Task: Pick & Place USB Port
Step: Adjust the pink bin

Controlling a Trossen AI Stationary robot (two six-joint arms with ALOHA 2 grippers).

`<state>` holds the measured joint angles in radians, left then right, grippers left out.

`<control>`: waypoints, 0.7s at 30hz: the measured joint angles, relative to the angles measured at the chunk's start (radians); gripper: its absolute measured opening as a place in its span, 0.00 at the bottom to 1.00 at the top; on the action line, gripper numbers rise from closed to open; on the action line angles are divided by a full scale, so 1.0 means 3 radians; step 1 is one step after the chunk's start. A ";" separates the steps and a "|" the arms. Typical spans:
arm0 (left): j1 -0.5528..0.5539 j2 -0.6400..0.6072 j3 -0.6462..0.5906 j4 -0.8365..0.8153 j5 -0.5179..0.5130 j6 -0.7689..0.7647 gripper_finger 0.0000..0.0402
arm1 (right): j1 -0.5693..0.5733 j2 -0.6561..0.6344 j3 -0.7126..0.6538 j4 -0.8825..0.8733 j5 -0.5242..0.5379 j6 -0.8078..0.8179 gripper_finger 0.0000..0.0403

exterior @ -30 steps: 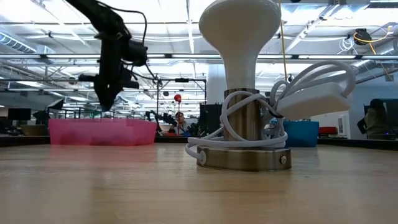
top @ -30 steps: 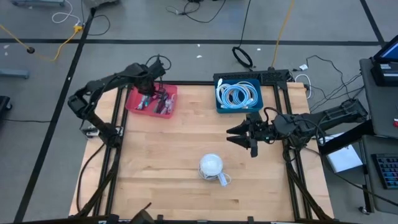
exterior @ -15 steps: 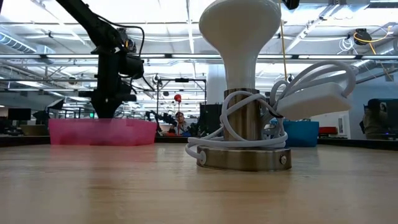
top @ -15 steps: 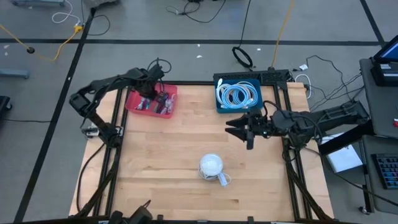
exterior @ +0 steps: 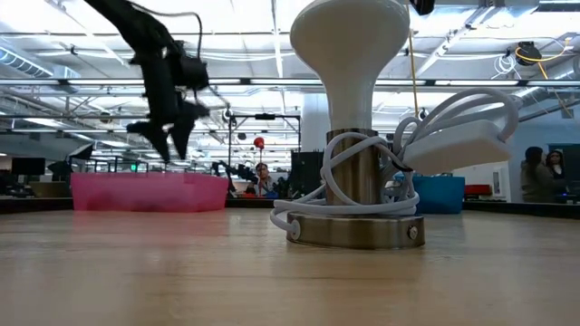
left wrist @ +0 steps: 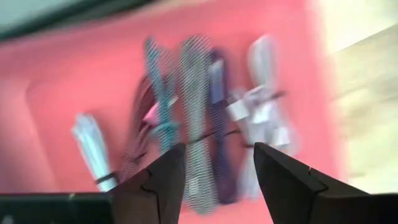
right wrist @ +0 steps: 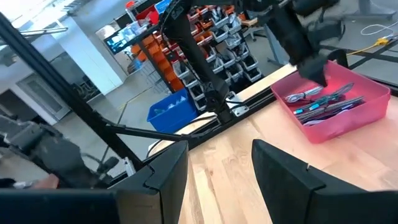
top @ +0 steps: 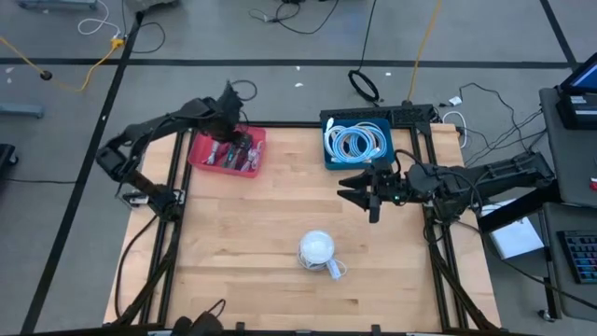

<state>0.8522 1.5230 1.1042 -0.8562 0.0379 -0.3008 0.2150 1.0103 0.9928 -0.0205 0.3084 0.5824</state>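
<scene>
My left gripper (top: 227, 133) hangs above the pink bin (top: 227, 149) at the far left of the wooden worktop (top: 252, 243), fingers (left wrist: 155, 186) spread apart and holding nothing. The bin is a shallow, smooth-walled plastic tray, translucent pink from the low view (exterior: 149, 191). Inside it lie the USB cables (left wrist: 199, 124), the task's things: several short bundled leads side by side, one with a braided black-and-white weave, one teal, one dark purple, one pale lilac tied with a dark band, and a pale blue one a little apart from the rest. None of them touches my fingers.

My right gripper (top: 366, 194) hovers over the right-hand part of the worktop, just near of the blue bin (top: 357, 140), its fingers (right wrist: 161, 180) parted and empty. That bin is a deeper blue box at the far right, and it holds coiled, mostly light blue cables (top: 354, 144) wound in loose rings.

Toward the near middle of the worktop stands a lamp (top: 317, 250) with a smooth white mushroom-shaped dome on a brushed metal stem and round base (exterior: 355, 228). Its white cord (exterior: 453, 118) is looped around the stem, and its white plug block sits against the right side.
</scene>
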 joint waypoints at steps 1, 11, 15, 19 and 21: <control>-0.0001 -0.0086 0.0028 0.0024 0.0081 -0.0002 0.47 | 0.0000 -0.0018 0.0000 -0.0011 -0.0033 0.0000 0.42; -0.0332 -0.1272 0.0178 0.0906 0.1102 -0.0586 0.46 | -0.0367 -0.0670 0.0000 -0.0589 -0.0594 -0.0688 0.06; -0.0617 -0.1682 0.0178 0.1096 0.1104 -0.0811 0.46 | -0.0654 -0.0993 0.0001 -0.1146 -0.0592 -0.0920 0.01; -0.1006 -0.1976 0.0178 0.1088 0.1094 -0.0940 0.46 | -0.0877 -0.1342 -0.0086 -0.1837 -0.0489 -0.0995 0.00; -0.1241 -0.2086 0.0178 0.1069 0.1079 -0.0996 0.46 | -0.0937 -0.1590 -0.0250 -0.2069 -0.0415 -0.0891 0.00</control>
<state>0.4800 0.8970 1.1576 -0.5353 0.3617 -0.5996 -0.0663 0.5333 0.9178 -0.6412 0.1840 0.3151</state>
